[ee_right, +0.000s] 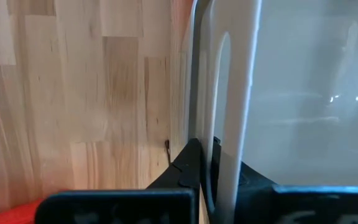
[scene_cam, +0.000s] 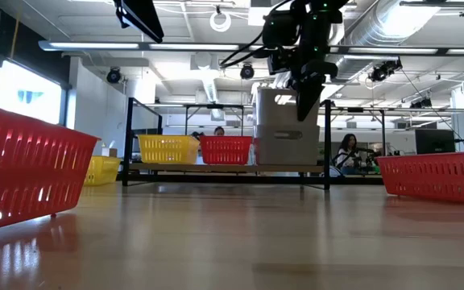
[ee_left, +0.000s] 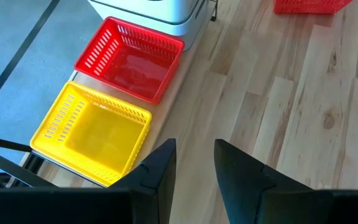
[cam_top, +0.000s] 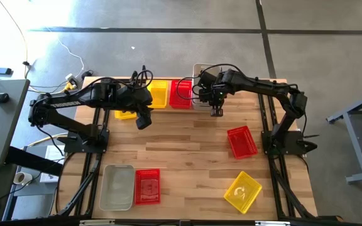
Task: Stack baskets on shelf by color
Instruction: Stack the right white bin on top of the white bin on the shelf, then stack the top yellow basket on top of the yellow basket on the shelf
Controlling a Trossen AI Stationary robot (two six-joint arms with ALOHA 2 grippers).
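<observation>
Pale wooden surface (cam_top: 187, 144), shelf (cam_top: 168, 108) along its far edge, five loose baskets (cam_top: 242, 141) scattered on it

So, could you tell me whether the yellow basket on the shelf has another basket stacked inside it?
No, in the left wrist view the yellow basket on the shelf is empty, its bare floor showing.

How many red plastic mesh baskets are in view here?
3: one red plastic mesh basket on the black wire shelf at the far edge, one on the table's right side, and one near the front left. Others may be nested unseen.
</observation>
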